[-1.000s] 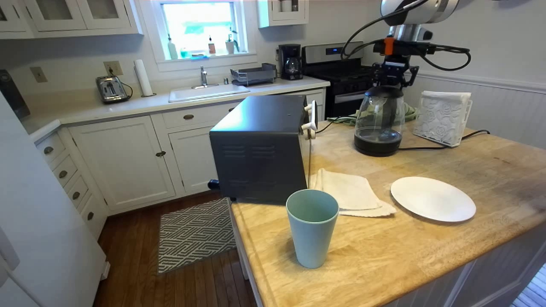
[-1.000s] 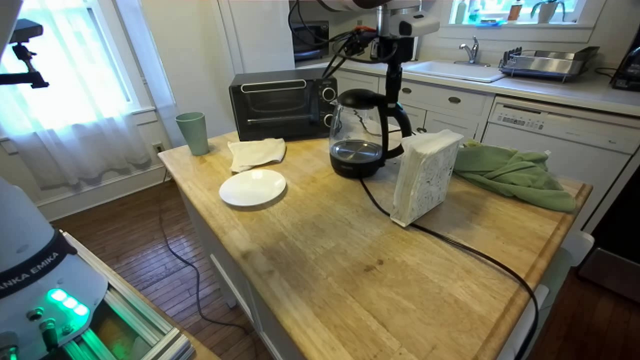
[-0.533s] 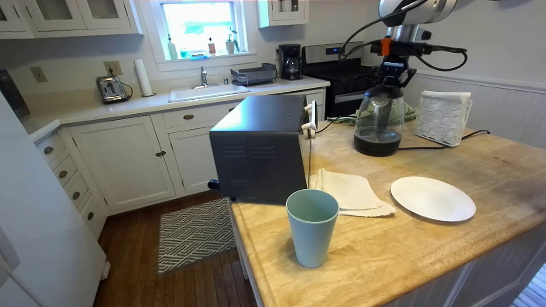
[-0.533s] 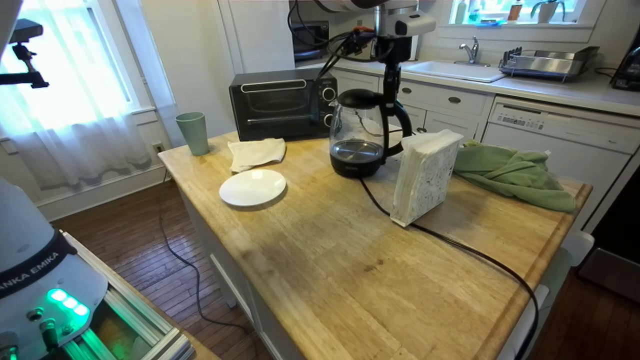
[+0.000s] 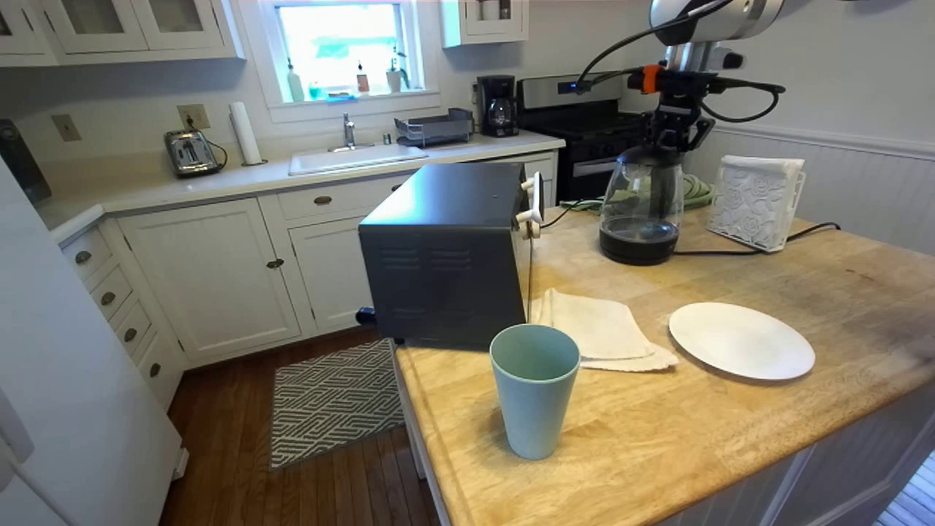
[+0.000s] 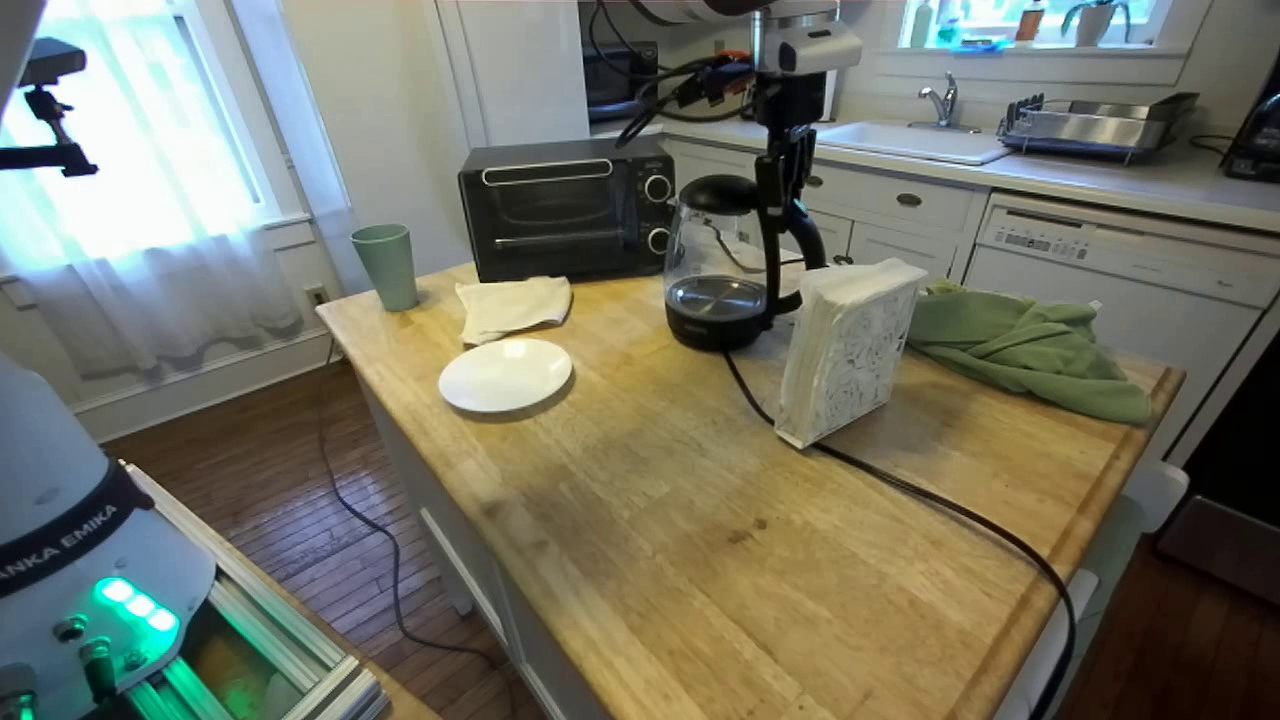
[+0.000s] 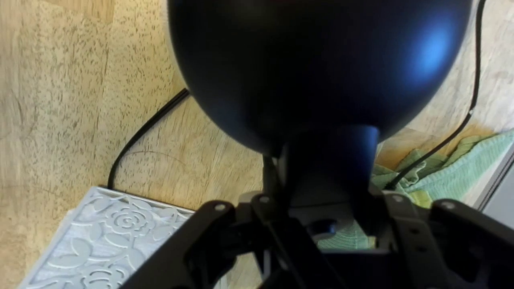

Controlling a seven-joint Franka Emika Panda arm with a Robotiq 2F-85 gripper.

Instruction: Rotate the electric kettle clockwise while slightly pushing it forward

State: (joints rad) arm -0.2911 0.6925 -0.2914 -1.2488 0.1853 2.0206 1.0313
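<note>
Electric kettle (image 6: 715, 262) held by the pincer (image 7: 321, 188)
The pincer is clenched on the black handle (image 6: 811, 238); the kettle stands upright on the wooden desk (image 6: 640, 520), between the toaster oven (image 6: 565, 210) and the white napkin holder (image 6: 850, 350) in both exterior views

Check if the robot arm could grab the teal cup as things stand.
Probably not yet: its gripper looks closed on the handle of the electric kettle and would likely have to let go first. The teal cup itself stands uncovered.
</note>
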